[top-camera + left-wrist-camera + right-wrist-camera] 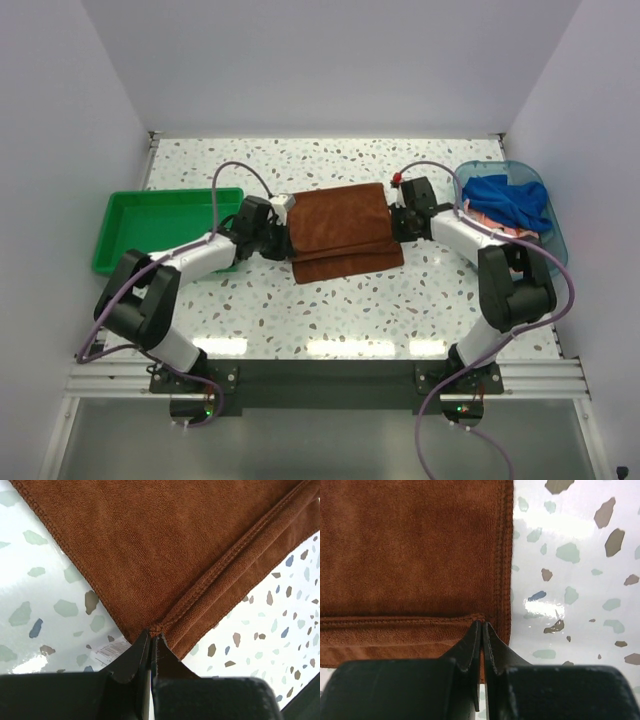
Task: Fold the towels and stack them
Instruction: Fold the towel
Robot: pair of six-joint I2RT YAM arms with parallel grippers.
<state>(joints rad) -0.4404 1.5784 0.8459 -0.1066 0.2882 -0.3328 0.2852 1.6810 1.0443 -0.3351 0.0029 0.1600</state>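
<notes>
A rust-brown towel (pixel 340 232) lies in the middle of the table, its top layer folded over towards the front and stopping short of the near edge. My left gripper (pixel 283 233) is shut on the folded layer's left corner, seen close in the left wrist view (pixel 152 632) against the towel (pixel 165 545). My right gripper (pixel 398 222) is shut on the right corner, seen in the right wrist view (pixel 483 624) on the towel (pixel 410 545). A royal blue towel (pixel 508 198) and a pink one (pixel 492 224) lie crumpled in the tub. The orange flowered towel is hidden.
A green plastic tray (pixel 165 230) stands at the left edge of the table. A clear blue plastic tub (pixel 548 225) stands at the right edge. White walls close the table on three sides. A white label (pixel 107 650) lies by the towel's left corner.
</notes>
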